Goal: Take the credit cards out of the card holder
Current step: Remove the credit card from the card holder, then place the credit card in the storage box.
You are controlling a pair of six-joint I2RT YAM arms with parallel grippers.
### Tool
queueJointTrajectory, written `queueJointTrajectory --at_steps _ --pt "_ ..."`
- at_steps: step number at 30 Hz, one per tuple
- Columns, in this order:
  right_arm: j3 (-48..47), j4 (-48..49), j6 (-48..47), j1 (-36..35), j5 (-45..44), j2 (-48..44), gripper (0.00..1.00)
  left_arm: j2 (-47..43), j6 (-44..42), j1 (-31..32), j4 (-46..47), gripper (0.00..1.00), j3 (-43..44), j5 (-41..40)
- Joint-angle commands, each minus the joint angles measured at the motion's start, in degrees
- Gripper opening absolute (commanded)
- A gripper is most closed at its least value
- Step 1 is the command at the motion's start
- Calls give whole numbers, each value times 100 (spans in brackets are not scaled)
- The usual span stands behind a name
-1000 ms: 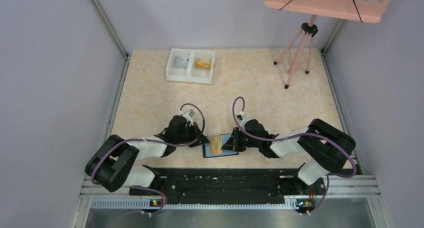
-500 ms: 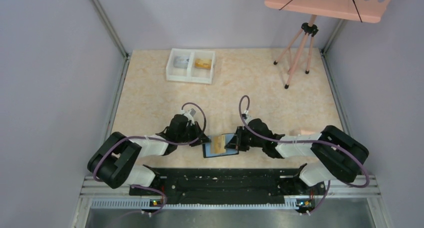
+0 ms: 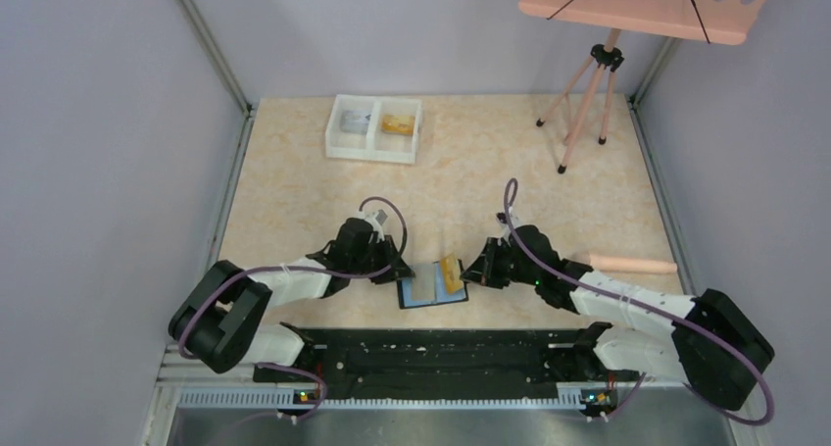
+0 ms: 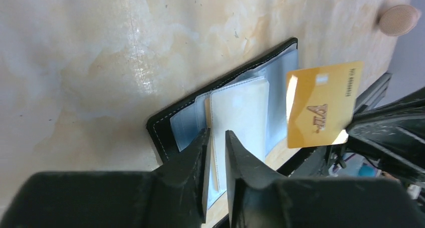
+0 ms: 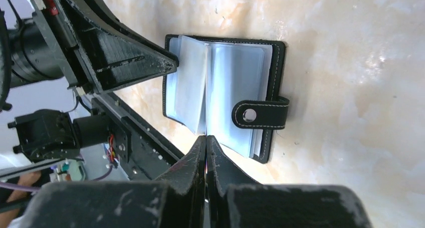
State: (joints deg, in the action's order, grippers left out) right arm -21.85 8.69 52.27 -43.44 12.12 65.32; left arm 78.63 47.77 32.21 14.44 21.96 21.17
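The black card holder (image 3: 423, 291) lies open on the table near the front edge, its blue-grey sleeves showing. My left gripper (image 3: 400, 268) is at its left end. In the left wrist view the jaws (image 4: 215, 135) are nearly closed on a pale sleeve leaf of the holder (image 4: 185, 125). My right gripper (image 3: 468, 272) is shut on an orange-gold credit card (image 3: 451, 272), held just above the holder's right side and clear of the sleeves (image 4: 323, 103). In the right wrist view my gripper (image 5: 206, 138) shows the card only edge-on, above the holder (image 5: 235, 72).
A white two-compartment tray (image 3: 373, 128) with small items stands at the back left. A pink tripod (image 3: 586, 93) stands at the back right. A pinkish rod (image 3: 632, 265) lies right of my right arm. A black rail (image 3: 431, 353) runs along the near edge.
My right gripper has drawn back to the right with the orange-gold card, which has come out of the holder's sleeve. My left gripper has stayed on the holder's left end.
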Motion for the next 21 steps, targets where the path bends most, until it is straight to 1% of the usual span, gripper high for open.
queueJointTrajectory --at_steps 1,6,8,11,15,17,21 --pt "-203 -584 -563 174 130 -670 0 -386 -391 36 -1013 26 471 -206" --pt "-457 -1217 -1030 277 433 -1247 0 -889 -627 35 -1386 45 825 58" --pt "-544 -1244 -1198 292 701 -1336 0 -1021 -707 37 -1417 49 945 221" --pt "-687 -1250 -1441 292 1161 -1372 0 -1112 -891 38 -1771 51 1166 485" --pt "-743 -1381 -1670 294 1353 -1403 0 -1205 -1029 34 -1888 54 1320 1015" --pt "-760 -1374 -1685 292 1542 -1377 0 -1339 -1036 36 -1787 55 1275 1247" --pt "-658 -945 -1483 300 1969 -1421 0 -1591 -968 44 -1251 55 1072 1773"
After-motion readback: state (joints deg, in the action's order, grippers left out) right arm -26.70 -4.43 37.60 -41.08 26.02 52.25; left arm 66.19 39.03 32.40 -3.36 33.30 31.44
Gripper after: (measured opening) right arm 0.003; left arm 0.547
